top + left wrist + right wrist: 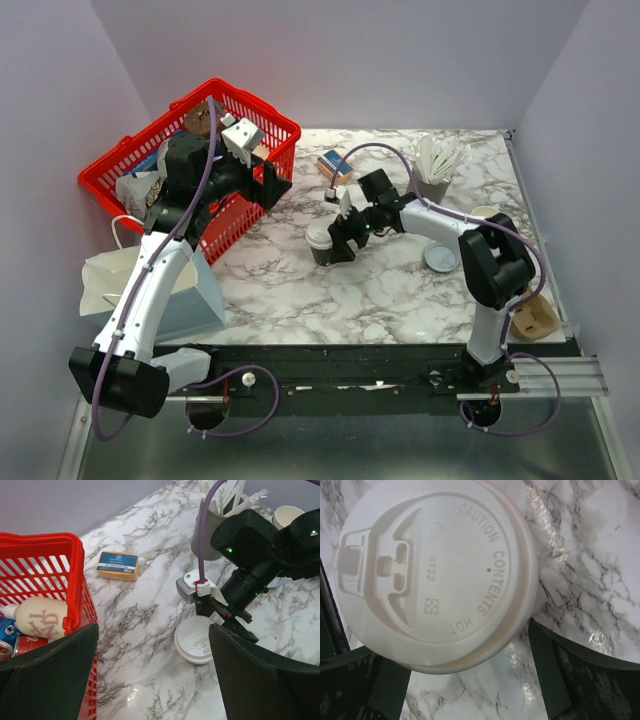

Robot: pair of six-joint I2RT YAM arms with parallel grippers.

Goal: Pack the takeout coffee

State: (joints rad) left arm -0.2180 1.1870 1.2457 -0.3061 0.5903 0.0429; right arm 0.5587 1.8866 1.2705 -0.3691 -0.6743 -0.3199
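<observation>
The takeout coffee (320, 243) stands upright on the marble table, a dark cup with a round white lid. It also shows in the left wrist view (195, 640) and fills the right wrist view (435, 570). My right gripper (340, 238) is open right beside the cup, at its right in the top view; in its own view (450, 680) its fingers (555, 670) straddle the lid's near edge, with a gap at the right finger. My left gripper (268, 180) is open and empty, raised by the basket's right rim, its fingers (260, 680) wide apart.
A red basket (240, 105) at the back left holds a bottle and cans (42, 620). A white paper bag (140, 285) lies at the left edge. A blue-yellow pack (335, 165), a grey holder of stirrers (435, 170), a loose lid (441, 259) and a cream cup (483, 213) stand around.
</observation>
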